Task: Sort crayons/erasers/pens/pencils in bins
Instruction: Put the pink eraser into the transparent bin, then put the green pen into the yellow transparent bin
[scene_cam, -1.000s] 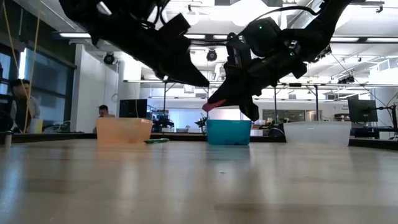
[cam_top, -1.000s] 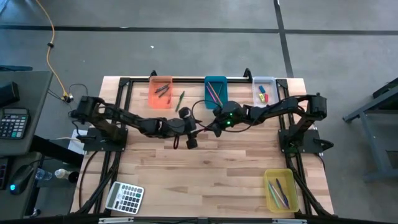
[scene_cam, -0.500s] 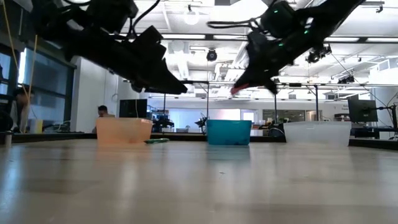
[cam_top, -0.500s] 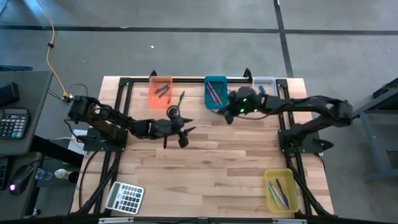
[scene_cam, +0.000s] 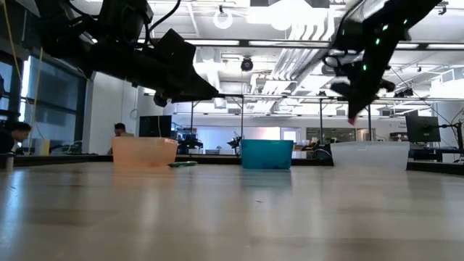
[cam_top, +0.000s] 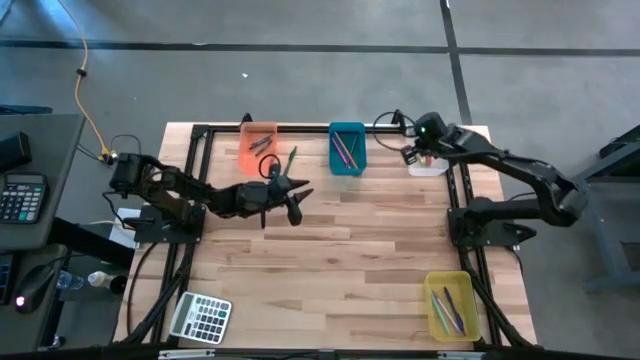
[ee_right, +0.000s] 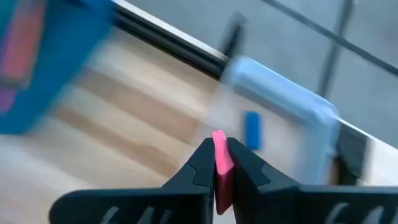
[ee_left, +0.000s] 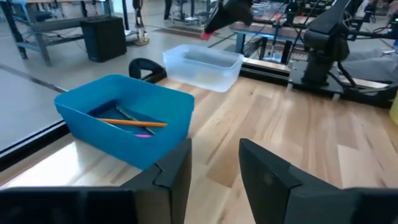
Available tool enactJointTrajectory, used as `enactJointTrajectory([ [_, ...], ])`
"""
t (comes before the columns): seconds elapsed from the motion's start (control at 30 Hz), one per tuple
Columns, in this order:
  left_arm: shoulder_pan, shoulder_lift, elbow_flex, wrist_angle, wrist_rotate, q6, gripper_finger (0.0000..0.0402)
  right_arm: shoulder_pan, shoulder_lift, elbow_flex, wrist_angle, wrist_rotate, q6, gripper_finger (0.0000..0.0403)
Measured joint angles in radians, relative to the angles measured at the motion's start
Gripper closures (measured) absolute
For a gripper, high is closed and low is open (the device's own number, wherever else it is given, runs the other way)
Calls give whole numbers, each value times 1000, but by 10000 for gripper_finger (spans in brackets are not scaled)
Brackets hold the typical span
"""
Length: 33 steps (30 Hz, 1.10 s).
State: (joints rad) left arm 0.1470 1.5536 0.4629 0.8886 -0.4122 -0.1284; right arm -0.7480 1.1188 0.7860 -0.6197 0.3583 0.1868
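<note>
My right gripper point(cam_top: 411, 153) is shut on a pink eraser point(ee_right: 220, 163) and hangs over the near left part of the clear whitish bin point(cam_top: 428, 132) at the table's far right. A blue eraser point(ee_right: 251, 129) lies in that bin. My left gripper point(cam_top: 290, 203) is open and empty above the table, in front of the orange bin point(cam_top: 258, 148), which holds dark sticks. The teal bin point(cam_top: 347, 148) holds orange and pink pencils point(ee_left: 132, 124). A green pencil point(cam_top: 291, 160) lies on the table beside the orange bin. The yellow bin point(cam_top: 449, 305) at the near right holds several sticks. My right gripper pinches the pink eraser between its two fingers, on its two flat sides point(ee_right: 221, 168). The eraser's end point(ee_right: 218, 137) stands out a little past the fingertips. The fingers slant downward, and the eraser point(scene_cam: 352, 119) is lifted clear, above the clear bin's rim.
A grey calculator point(cam_top: 200, 318) lies at the table's near left corner. Black frame rails point(cam_top: 300, 128) run along the far edge and down both sides. The wooden top point(cam_top: 340, 250) between the far bins and the yellow bin is bare.
My right gripper has carried the pink eraser from the table's middle toward the far right and up, past the teal bin to over the clear bin, staying shut on it. My left gripper has drawn back a little toward the table's left.
</note>
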Motion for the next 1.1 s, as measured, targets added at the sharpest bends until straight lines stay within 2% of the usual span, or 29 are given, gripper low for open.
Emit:
enactJointTrajectory([
  [0.2, 12, 0, 0, 0, 0, 14, 307, -141, 141, 0, 45, 23, -61, 393],
  [0.5, 12, 0, 0, -23, 15, 27, 342, -219, 332, -1, 141, 25, -112, 393],
  [0.67, 12, 1, 0, -27, 16, 26, 352, -214, 357, 1, 147, 26, -104, 378],
  [0.87, 12, 1, 1, -58, 16, 16, 361, -214, 346, 3, 155, 24, -108, 329],
  [1.1, 16, 1, 58, -248, -4, -7, 380, -214, 319, 3, 162, 23, -135, 291],
])
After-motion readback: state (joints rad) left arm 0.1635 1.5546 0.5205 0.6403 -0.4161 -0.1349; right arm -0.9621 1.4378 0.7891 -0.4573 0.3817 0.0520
